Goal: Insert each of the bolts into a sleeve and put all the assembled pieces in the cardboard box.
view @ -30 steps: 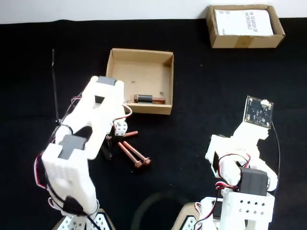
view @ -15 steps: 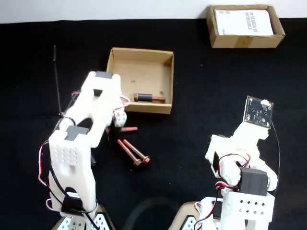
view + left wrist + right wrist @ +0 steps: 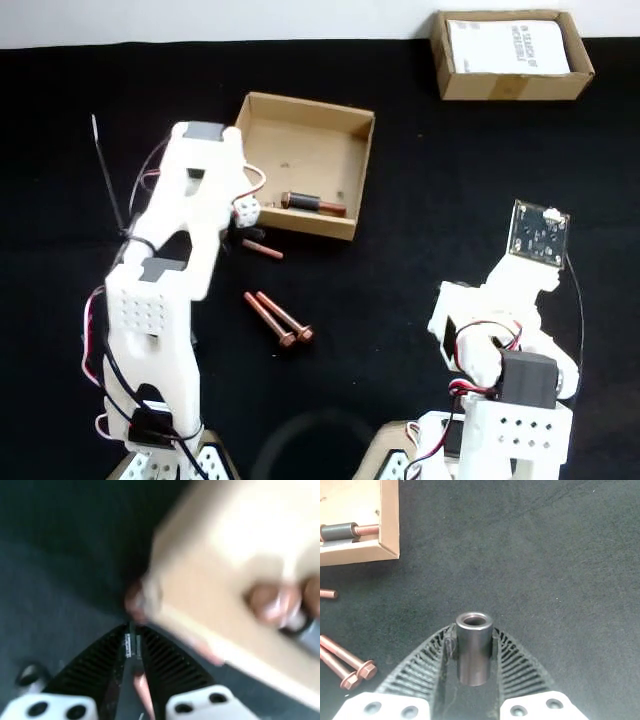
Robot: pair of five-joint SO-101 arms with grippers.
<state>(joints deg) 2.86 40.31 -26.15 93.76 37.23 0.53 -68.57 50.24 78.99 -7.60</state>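
Left of the table's (image 3: 420, 180) middle, our left gripper (image 3: 236, 240) is closed, empty, by a bolt (image 3: 262, 249) beside the cardboard box's (image 3: 300, 223) near wall. Our right gripper (image 3: 474, 647) clamps a sleeve (image 3: 474, 655); later, we judge, bolt and sleeve must meet, aligned.

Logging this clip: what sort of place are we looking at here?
Probably a robotics lab bench or hobby test table, not a factory line. A white left arm and right arm stand at a table covered in black cloth, with a cardboard box and loose copper bolts as practice parts.
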